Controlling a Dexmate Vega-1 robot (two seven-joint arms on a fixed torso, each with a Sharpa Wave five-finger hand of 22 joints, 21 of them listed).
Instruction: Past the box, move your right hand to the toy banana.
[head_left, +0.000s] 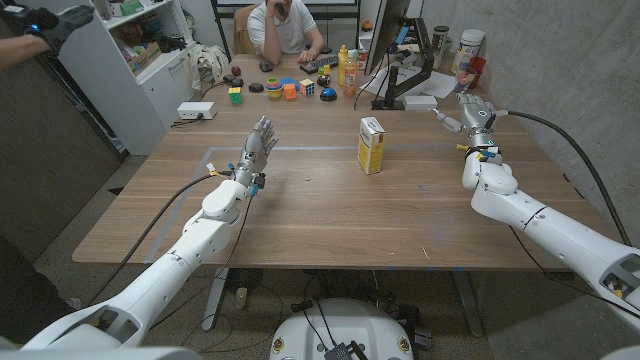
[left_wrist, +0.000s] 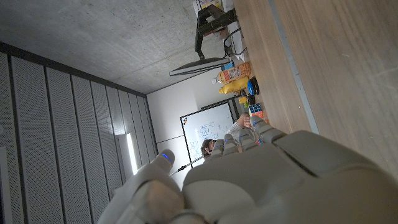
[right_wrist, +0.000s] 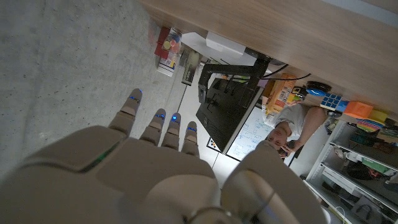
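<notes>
I have my right hand (head_left: 476, 114) over the table's right side, near the far edge, fingers apart and reaching away from me, holding nothing; in the right wrist view the fingertips (right_wrist: 160, 118) point out past the table edge toward the monitor (right_wrist: 227, 102) and the clutter behind it. The box (head_left: 371, 145) stands upright near the middle of the table (head_left: 330, 220), well to the left of my right hand and a little nearer to me. As for the banana, I cannot pick it out for certain: the far end of the table holds a crowd of small coloured toys (head_left: 290, 89) and a yellow bottle (head_left: 352, 68) in front of a seated person (head_left: 284, 30), and nothing there reads clearly as a banana at this size. If it sits among those toys, I judge the hand is about level with the box in depth but has the whole sideways reach left, going leftward behind the box toward that cluster. So the move looks barely begun or at most halfway. My left hand (head_left: 258, 145) stands over the table's left half, fingers loosely spread, gripping nothing, well apart from the box.
</notes>
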